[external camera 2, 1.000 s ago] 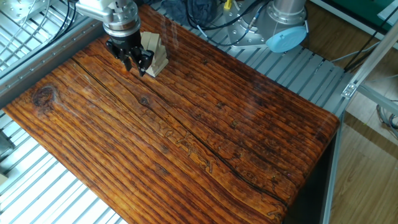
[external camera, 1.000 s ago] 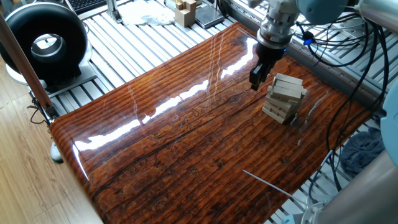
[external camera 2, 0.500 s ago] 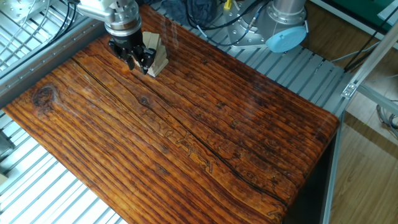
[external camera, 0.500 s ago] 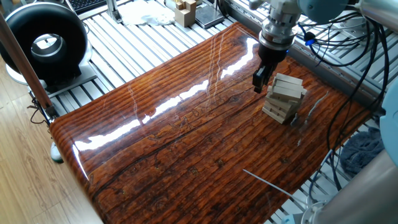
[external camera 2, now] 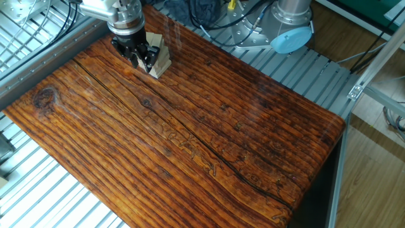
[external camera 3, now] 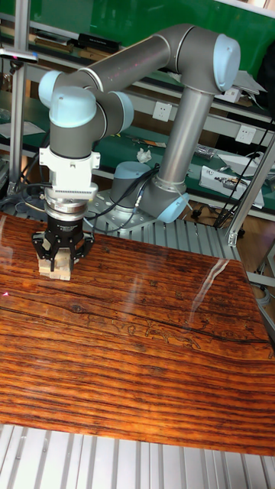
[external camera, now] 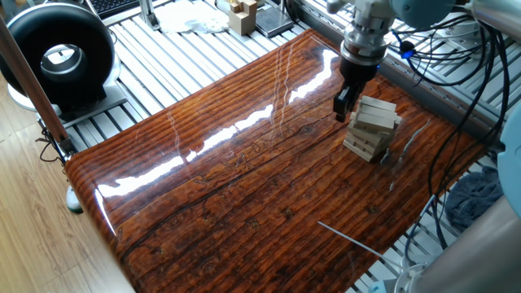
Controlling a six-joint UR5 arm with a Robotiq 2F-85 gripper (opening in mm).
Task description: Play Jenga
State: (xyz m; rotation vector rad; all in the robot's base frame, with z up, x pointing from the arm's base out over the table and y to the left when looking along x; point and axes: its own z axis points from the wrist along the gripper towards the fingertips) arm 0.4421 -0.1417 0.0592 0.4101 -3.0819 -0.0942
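Starting at the left of one fixed view: a black round fan [external camera: 61,57] sits off the surface on the slatted metal frame, well away from the action. Moving right, the glossy wooden surface [external camera: 244,179] stretches out with bright glare streaks across its middle. Beyond its far edge a cluster of tan wooden boxes [external camera: 242,14] rests on the frame, well apart from the play.

Now to the far right corner, where it all happens. The claw [external camera: 342,104] points down at the surface, hanging just beside the left face of the block tower [external camera: 373,128]. The tower is a short stack of pale wooden bars in crosswise layers, a little ragged, with the upper bars jutting past those beneath. It stands near the far right corner of the surface, close to the edge.

In the other fixed view the claw [external camera 2: 140,57] is right up against the tower [external camera 2: 158,58], dark fingers [external camera 2: 147,58] overlapping the pale wood. In the tall fixed view the claw [external camera 3: 59,256] hangs in front of the tower [external camera 3: 59,263], fingers spread apart, but whether they actually press on the wood I cannot tell.

At the near right edge, a thin pale cable tie end sticks out from the robot's arm.
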